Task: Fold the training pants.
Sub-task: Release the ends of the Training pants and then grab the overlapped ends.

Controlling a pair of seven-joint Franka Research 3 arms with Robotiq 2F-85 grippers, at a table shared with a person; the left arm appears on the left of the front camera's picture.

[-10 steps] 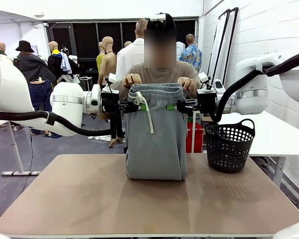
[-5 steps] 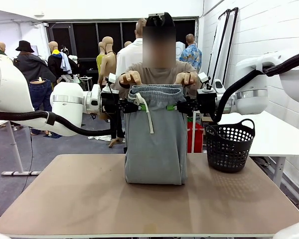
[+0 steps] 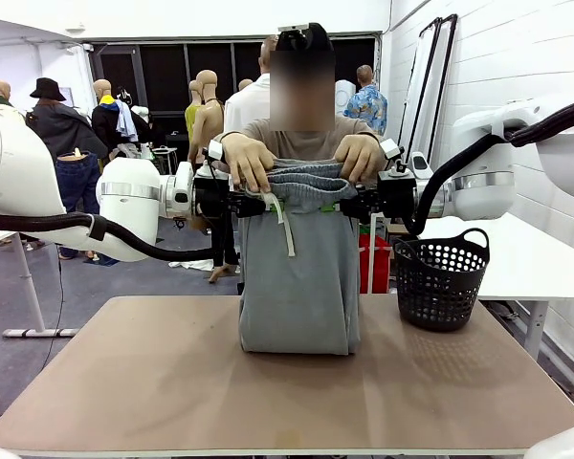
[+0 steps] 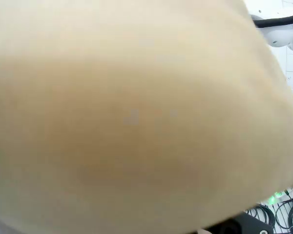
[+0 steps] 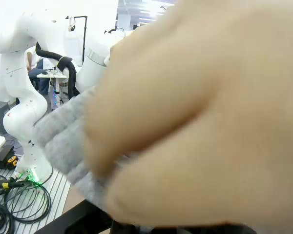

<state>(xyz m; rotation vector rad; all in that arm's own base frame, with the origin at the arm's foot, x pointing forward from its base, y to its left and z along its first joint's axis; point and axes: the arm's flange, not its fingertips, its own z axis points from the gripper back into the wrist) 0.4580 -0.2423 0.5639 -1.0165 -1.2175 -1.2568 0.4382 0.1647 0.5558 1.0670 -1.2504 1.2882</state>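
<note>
The light grey training pants [image 3: 301, 277] hang upright over the table, their lower end folded and resting on the tabletop, the white drawstring [image 3: 285, 225] dangling in front. My left gripper [image 3: 266, 204] is shut on the waistband's left side and my right gripper [image 3: 333, 205] is shut on its right side. The person's two hands [image 3: 249, 158] clasp the top of the waistband between the grippers. A blurred hand [image 4: 127, 117] covers the left wrist view. In the right wrist view a hand [image 5: 210, 112] lies over grey cloth [image 5: 63, 141].
A black perforated basket [image 3: 440, 277] stands on the table's [image 3: 172, 382] far right. A white table is behind it. The person stands at the far edge, directly behind the pants.
The person's hands have come down from just above the waistband and closed over its top, bunching it. Both grippers have stayed in place, still shut on the pants.
</note>
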